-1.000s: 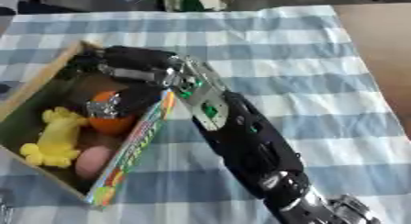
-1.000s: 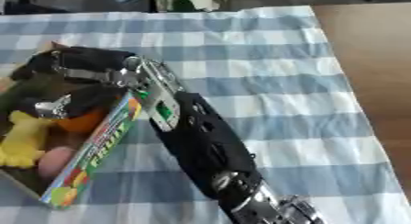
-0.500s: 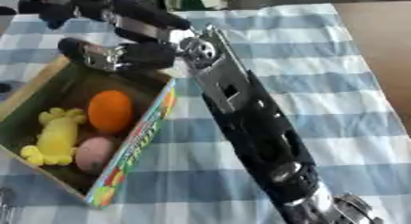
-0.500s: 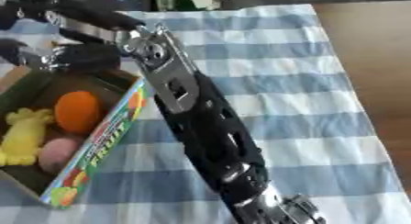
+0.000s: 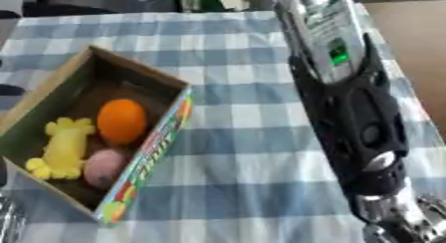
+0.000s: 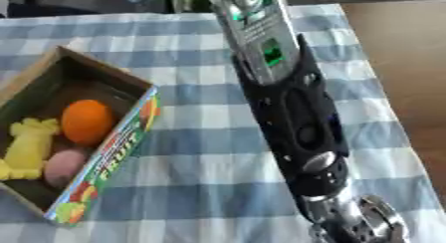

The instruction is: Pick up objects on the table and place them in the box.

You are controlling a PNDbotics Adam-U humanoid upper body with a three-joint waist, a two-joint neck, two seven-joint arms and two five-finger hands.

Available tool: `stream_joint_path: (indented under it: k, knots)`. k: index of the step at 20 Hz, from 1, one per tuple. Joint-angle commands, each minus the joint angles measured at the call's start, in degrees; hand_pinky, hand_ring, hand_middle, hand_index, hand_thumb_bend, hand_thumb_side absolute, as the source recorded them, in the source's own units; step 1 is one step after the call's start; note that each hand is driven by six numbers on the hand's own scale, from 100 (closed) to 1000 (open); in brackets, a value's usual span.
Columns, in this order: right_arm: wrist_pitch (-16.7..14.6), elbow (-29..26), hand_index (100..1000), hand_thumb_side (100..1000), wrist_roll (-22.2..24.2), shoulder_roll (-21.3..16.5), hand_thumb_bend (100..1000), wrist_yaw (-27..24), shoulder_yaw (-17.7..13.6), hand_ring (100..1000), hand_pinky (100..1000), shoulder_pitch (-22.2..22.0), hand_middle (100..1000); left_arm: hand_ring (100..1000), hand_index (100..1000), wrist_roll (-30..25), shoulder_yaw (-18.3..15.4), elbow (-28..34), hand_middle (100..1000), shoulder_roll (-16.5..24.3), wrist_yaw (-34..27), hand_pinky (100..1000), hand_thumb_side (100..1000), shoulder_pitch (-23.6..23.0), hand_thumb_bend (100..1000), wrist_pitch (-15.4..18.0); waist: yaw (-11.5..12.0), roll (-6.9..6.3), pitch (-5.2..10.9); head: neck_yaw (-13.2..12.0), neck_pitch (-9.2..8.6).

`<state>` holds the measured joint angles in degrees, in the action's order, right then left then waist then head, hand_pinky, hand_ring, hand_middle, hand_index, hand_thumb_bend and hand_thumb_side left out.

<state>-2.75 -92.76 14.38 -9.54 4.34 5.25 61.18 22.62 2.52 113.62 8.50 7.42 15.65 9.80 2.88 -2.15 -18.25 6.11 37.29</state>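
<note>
The right arm (image 5: 348,112) rises out of view, its fingers unseen, well clear of the orange (image 5: 121,121) in the box (image 5: 157,142).

Two head cameras side by side, looking steeply down, close over the box (image 5: 139,75), both sharing it, checked cloth (image 5: 235,152) and the arm (image 6: 292,112) right of it

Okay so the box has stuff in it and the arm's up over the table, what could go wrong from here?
The box sits askew near the table's near-left edge, so a nudge might push it off. The right forearm spans the cloth beside the box; swinging back left, it could clip the printed wall. The orange ball, yellow toy and pink item crowd one end, so another drop there might bounce out.
</note>
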Motion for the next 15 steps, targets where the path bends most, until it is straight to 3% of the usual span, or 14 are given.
stream_joint_path:
  k: [1, 4, 7, 15]
  knots:
    - [1.47, -4.21, 864, 755, -3.35, -5.11, 100, -5.22, -1.19, 911, 946, -0.6, 746, 713, 758, 0.61, -0.62, 0.97, 639, 1.4, 0.29, 505, 690, 0.66, 100, 0.2, -0.17, -0.15, 1.34, -0.69, 0.26]
    - [0.59, -6.33, 857, 695, -4.98, -8.83, 100, -10.9, -2.44, 893, 930, -3.47, 740, 713, 761, 1.22, -0.89, 0.97, 642, 1.79, 0.35, 505, 690, 0.77, 100, 0.48, -0.39, -0.27, 1.43, -1.1, 0.28]
    - [-0.87, -7.75, 857, 704, -6.79, -11.91, 100, -16.57, -3.97, 890, 928, -6.74, 742, 714, 764, 1.99, -1.21, 0.97, 645, 2.28, 0.45, 505, 692, 0.9, 100, 0.85, -0.48, -0.35, 1.49, -1.42, 0.28]
    - [-7.21, -9.91, 883, 996, -6.43, -17.86, 100, -25.66, -9.04, 894, 933, -17.07, 767, 716, 784, 4.25, -2.09, 0.97, 664, 3.55, 0.74, 507, 714, 1.61, 100, 2.25, -1.04, -0.66, 1.19, -2.44, 0.01]
